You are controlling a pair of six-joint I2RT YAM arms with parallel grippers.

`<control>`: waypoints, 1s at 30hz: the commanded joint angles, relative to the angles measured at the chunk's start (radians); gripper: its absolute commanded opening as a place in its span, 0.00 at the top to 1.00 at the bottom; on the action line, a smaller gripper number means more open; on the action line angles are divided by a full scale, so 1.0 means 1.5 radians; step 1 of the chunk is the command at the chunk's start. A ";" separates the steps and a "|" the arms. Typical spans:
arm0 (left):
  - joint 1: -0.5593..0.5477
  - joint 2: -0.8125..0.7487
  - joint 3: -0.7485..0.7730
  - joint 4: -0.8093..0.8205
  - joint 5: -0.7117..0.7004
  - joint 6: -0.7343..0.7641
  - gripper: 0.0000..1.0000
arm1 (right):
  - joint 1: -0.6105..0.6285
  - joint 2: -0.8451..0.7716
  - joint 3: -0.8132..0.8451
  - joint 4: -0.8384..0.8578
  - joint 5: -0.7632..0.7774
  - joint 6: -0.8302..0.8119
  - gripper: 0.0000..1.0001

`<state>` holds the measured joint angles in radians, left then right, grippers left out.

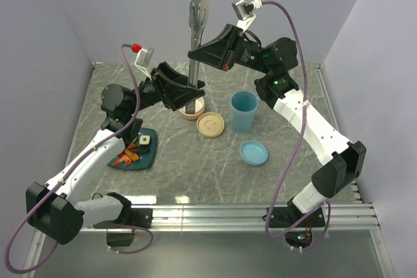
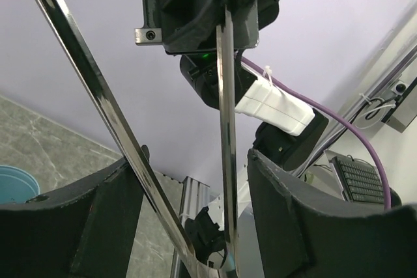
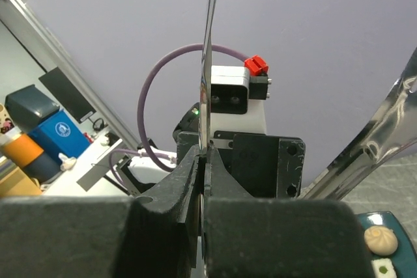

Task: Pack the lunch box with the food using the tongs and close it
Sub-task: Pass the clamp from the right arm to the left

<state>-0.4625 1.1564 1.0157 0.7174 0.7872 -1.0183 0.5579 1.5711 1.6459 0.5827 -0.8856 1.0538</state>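
Tongs [image 1: 196,34] are held upright, long axis running 12 to 6 in the top view, with the tips at 12 and the joined end low, just above a beige tub [image 1: 192,111]. One blade is pinched edge-on in the fully closed right gripper [image 1: 204,53]. The other blade is left free, so the tongs are sprung apart with nothing between the tips. Both blades are straddled lower down by the left gripper [image 1: 193,92], its jaws partway apart and not yet clamped. Food [image 1: 133,150] is found on the plate [image 1: 146,159], at 7 o'clock from the tongs and well apart. The left arm is judged nearer, so a handover and a flip of the tongs seem required.
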 commanded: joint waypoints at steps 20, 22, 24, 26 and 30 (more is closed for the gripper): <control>0.015 0.007 0.082 0.024 -0.041 -0.042 0.43 | 0.019 -0.009 -0.060 0.069 0.000 0.024 1.00; 0.016 0.007 0.081 0.019 -0.044 -0.043 0.44 | 0.019 -0.009 -0.062 0.068 0.005 0.024 1.00; 0.016 0.006 0.081 0.014 -0.047 -0.042 0.45 | 0.020 -0.009 -0.063 0.064 0.009 0.023 1.00; 0.016 0.007 0.082 0.013 -0.046 -0.041 0.45 | 0.021 -0.008 -0.060 0.049 0.013 0.012 1.00; 0.017 0.008 0.085 -0.015 -0.059 -0.031 0.44 | 0.023 -0.005 -0.050 0.008 0.028 -0.011 1.00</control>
<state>-0.4397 1.1835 1.0771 0.6552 0.7296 -1.0676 0.5835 1.5707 1.5631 0.6510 -0.8597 1.0790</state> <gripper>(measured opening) 0.561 0.036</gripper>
